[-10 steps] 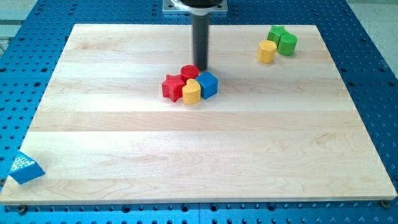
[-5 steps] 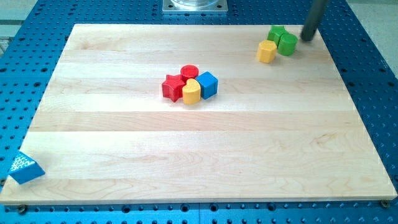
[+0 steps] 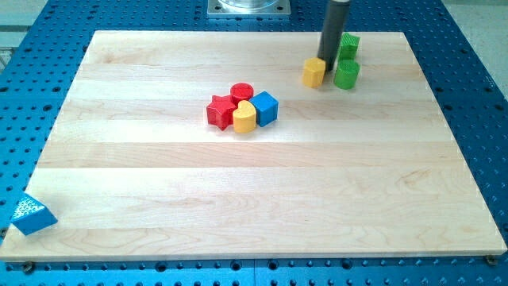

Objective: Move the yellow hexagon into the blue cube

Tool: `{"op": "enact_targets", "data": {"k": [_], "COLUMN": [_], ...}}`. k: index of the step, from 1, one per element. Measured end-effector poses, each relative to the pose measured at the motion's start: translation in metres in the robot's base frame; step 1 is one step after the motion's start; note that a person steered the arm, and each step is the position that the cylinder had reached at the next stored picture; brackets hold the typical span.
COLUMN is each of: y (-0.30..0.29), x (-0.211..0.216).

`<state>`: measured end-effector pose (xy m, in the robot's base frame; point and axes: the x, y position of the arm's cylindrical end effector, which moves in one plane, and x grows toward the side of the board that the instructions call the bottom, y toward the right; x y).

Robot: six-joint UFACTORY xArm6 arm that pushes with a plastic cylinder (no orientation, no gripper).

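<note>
The yellow hexagon (image 3: 315, 71) sits near the tabletop's (image 3: 159, 199) top edge, at about 1 o'clock from the board's centre and well apart from the blue cube (image 3: 265, 108), which lies toward 7 o'clock from it. My tip (image 3: 328, 66) stands just beside the hexagon at its 3 o'clock side, the dark rod rising upright out of the view's top; there is no pincer on this rod, so no opening to tell. A green cylinder (image 3: 347, 75) lies at 3 o'clock of the tip, a green star-like block (image 3: 349, 44) above it. Around the blue cube cluster 3 blocks: a yellow block (image 3: 244, 117) touching at 8 o'clock, a red cylinder (image 3: 242, 92) at 10 o'clock, a red star (image 3: 221, 110) further left. A blue triangular block (image 3: 28, 214) lies at the view's bottom left corner.
</note>
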<state>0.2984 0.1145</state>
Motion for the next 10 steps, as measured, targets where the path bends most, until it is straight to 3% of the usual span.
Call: {"op": "enact_targets", "data": {"k": [2,3,7,8,9,10], "y": [-0.065,-0.012,-0.016,0.064,0.153,0.159], "x": [0.043,0.070,0.085,0.109,0.101,0.048]}}
